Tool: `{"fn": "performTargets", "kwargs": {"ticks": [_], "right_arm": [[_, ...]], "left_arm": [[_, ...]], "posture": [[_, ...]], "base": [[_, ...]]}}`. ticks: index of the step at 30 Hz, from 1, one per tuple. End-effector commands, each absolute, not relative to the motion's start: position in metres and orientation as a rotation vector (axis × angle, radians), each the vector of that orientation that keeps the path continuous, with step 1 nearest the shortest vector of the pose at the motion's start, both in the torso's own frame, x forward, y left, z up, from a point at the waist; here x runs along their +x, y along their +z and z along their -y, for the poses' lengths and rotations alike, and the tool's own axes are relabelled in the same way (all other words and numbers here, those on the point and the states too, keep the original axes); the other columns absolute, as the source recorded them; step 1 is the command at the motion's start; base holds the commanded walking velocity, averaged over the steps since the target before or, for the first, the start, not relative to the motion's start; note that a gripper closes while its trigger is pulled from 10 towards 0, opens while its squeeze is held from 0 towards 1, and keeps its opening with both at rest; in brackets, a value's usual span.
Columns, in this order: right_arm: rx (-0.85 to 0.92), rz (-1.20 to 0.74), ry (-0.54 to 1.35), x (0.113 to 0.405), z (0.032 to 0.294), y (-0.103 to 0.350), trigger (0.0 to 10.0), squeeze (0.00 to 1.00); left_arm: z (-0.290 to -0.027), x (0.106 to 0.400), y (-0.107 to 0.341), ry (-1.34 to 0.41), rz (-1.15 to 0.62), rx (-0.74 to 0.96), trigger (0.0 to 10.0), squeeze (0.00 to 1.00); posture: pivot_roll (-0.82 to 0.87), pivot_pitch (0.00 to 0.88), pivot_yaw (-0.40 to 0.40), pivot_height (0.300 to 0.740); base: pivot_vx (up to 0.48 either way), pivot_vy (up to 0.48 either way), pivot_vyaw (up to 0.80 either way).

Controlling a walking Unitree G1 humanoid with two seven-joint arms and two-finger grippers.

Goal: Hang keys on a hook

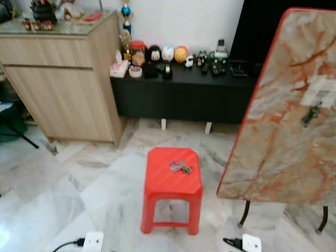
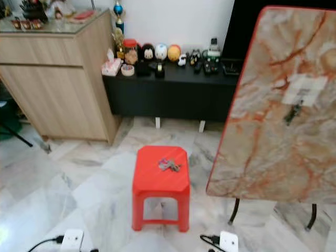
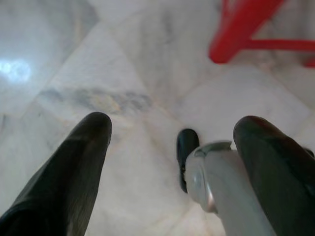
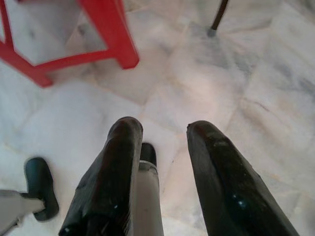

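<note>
A bunch of keys (image 1: 181, 167) lies on top of a red plastic stool (image 1: 173, 181) on the marble floor. To the right stands a tilted marble-patterned tabletop with a red rim (image 1: 283, 115); a white patch with a small dark hook (image 1: 312, 114) sits on its face. My left gripper (image 3: 172, 132) hangs open over the floor, with a stool leg (image 3: 236, 34) beyond it. My right gripper (image 4: 162, 130) also hangs open, nothing between its fingers, near the stool's legs (image 4: 110, 32).
A wooden cabinet (image 1: 63, 79) stands at the left. A low black bench (image 1: 184, 92) with small figures and bottles runs along the back wall. White parts of my arms with cables show in front. The tabletop's thin black legs (image 1: 245, 212) stand at the right.
</note>
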State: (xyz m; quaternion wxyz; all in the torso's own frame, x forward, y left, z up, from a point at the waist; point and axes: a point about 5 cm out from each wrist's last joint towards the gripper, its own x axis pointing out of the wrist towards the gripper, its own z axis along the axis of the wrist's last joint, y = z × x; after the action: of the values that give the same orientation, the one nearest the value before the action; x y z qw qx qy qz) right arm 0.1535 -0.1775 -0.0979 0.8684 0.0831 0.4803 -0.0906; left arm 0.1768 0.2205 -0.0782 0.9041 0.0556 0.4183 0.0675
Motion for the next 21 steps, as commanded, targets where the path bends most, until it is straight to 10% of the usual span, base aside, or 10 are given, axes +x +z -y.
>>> {"fn": "performTargets", "kwargs": {"ticks": [1, 21], "right_arm": [[0.176, -0.979, -0.167, 0.1623, 0.1706, -0.0948, 10.0, 0.0], [0.166, -0.951, -0.154, 0.168, 0.1666, -0.0923, 10.0, 0.0]], "left_arm": [[-0.2261, 0.1657, -0.0824, 0.157, -0.901, 0.119, 10.0, 0.0], [-0.2324, 0.1605, -0.0823, 0.157, -0.893, 0.132, 10.0, 0.0]], "posture": [[0.07, 0.039, -0.065, 0.74], [0.07, 0.0, -0.061, 0.74]], "base": [[0.0, 0.48, 0.0], [0.0, 0.109, 0.0]]}}
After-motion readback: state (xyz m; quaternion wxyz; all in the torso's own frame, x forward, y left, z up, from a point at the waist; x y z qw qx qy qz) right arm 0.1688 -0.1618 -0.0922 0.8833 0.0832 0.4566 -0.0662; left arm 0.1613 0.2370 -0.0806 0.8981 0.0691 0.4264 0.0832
